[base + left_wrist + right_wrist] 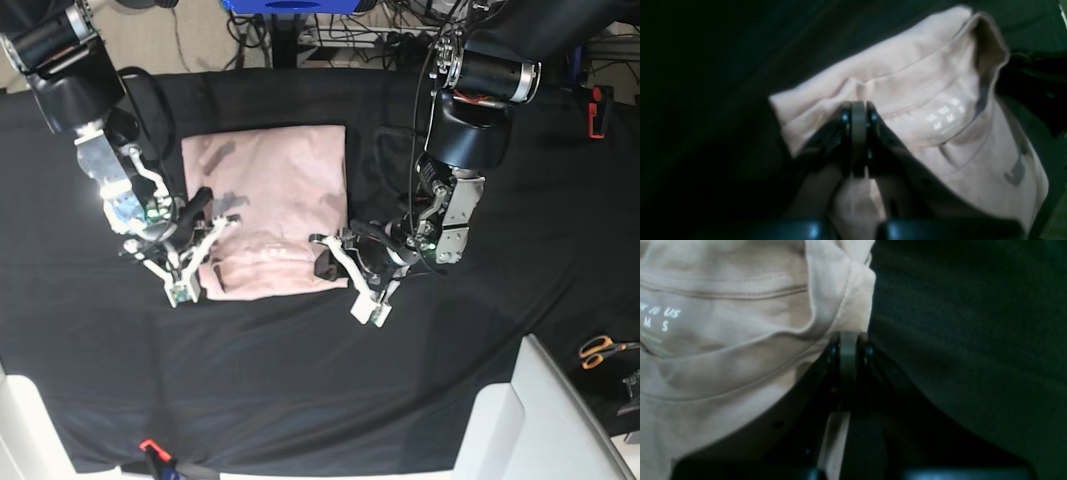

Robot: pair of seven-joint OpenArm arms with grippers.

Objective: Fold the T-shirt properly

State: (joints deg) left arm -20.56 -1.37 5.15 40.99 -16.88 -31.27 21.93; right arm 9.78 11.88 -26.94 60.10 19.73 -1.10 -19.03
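Nearest the front edge of the black table cloth (300, 380), nothing is lying in the working area; a grey-white bin (545, 420) is sitting at the near corner on the left arm's side, and whether anything is in it I cannot tell. No other container is showing.

Further in, the T-shirt (270, 200) is lying mid-table as a roughly folded pink rectangle, its collar end turned toward the front.

Left gripper (858, 113): jaws are pressing together on the shirt's near corner, with pink cloth bunching around and below the tips. The collar and printed neck label (945, 116) are lying just beside it.

Right gripper (849, 340): jaws are likewise pinching a thin layer, with a strip of fabric showing between them and the hemmed corner folding over just above. In the base view the two grippers are sitting at opposite near corners of the shirt (178, 262) (352, 268).

Risks, as a judgement:
- The pinches are thin and at the very edge, so cloth may be slipping out of either grip if the arms lift or pull apart unevenly.
- Only the top layer may be caught, which would be opening the fold rather than carrying it over.
- Unequal travel of the two arms would be skewing the edge and leaving a crooked fold.

Beyond the shirt, cables and a blue stand (290, 5) are crowding the far side; orange-handled scissors (600, 350) are lying well apart.
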